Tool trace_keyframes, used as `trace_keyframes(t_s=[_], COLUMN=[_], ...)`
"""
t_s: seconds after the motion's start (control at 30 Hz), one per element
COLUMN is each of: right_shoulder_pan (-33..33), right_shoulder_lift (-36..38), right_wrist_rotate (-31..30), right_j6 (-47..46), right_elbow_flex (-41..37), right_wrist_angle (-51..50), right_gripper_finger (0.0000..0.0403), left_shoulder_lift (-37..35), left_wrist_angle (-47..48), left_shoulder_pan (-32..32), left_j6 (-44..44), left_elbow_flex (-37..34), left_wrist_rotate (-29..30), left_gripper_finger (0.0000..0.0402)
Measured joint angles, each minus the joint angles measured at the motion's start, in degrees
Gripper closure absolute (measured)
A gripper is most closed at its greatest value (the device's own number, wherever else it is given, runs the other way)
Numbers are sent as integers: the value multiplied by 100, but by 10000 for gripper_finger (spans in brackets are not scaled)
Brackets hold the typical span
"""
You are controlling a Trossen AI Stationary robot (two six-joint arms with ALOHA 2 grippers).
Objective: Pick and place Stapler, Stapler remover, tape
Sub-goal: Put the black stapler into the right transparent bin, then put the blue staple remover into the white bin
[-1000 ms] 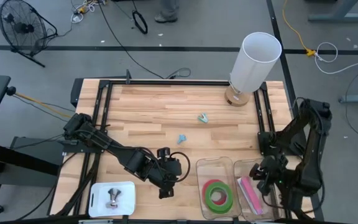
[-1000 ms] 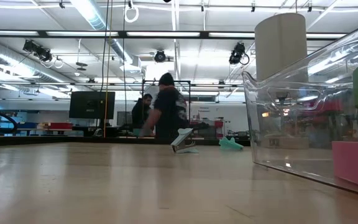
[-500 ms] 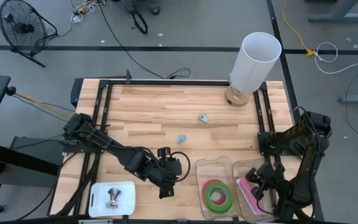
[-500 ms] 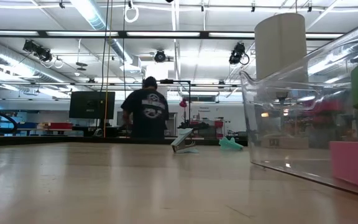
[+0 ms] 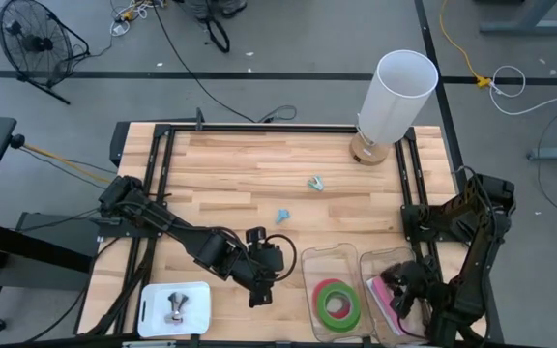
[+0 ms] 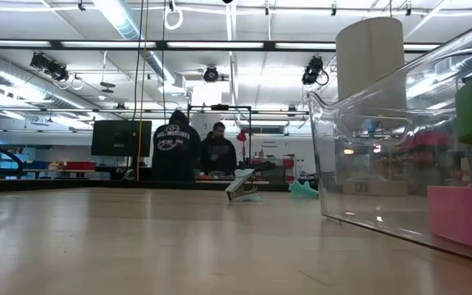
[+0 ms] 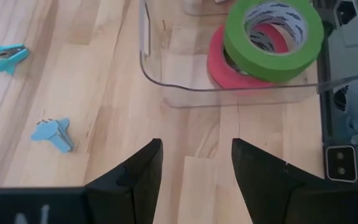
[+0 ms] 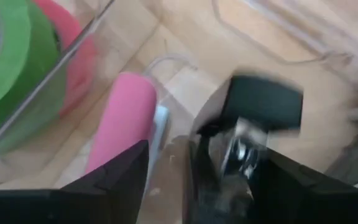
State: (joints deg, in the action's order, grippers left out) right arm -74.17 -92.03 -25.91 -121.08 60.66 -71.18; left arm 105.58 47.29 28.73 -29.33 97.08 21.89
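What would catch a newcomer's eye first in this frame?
Probably the tall white cylinder standing at the table's far right edge. Next, the bright tape, a green roll on a red one, lying in a clear bin at the near edge, with a pink stapler in the bin beside it under the right gripper. The left gripper hangs open over bare wood near that bin.

Two clear bins (image 5: 332,259) (image 5: 387,259); two tape rolls: green (image 7: 273,31), red (image 7: 229,65); two blue staple removers (image 5: 315,183) (image 5: 282,216); one pink stapler (image 5: 385,295).

A bright green tape ring (image 7: 273,31) tops a red-pink tape ring (image 7: 229,65) in the clear plastic bin (image 7: 166,68). 2 light-blue clawed staple removers (image 7: 53,133) lie on pale striped wood (image 7: 98,74). A pink stapler (image 8: 122,121) shows.
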Motion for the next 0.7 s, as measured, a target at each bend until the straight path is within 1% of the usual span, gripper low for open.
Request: trace_keyframes(t_s=[0.1, 0.17, 0.27, 0.4, 0.7], right_shoulder_pan=[-2, -7, -38, -143, -168], right_shoulder_lift=[0, 0, 0, 2, 126], right_wrist_rotate=[-2, -2, 97, 143, 116], right_j6=[-101, -33, 23, -62, -268], right_elbow_flex=[0, -2, -2, -2, -4], right_wrist_angle=[-98, 68, 310, 206, -733], right_gripper_finger=[143, 144, 154, 174, 216], left_shoulder_lift=[0, 0, 0, 0, 0], left_wrist_angle=[-2, -11, -11, -11, -13], left_shoulder_pan=[-9, -7, -6, -7, -6], left_j6=[6, 25, 44, 45, 16], left_elbow_flex=[0, 0, 0, 0, 0], left_wrist_rotate=[5, 9, 6, 31, 40], left_gripper_finger=[204, 204, 204, 204, 204])
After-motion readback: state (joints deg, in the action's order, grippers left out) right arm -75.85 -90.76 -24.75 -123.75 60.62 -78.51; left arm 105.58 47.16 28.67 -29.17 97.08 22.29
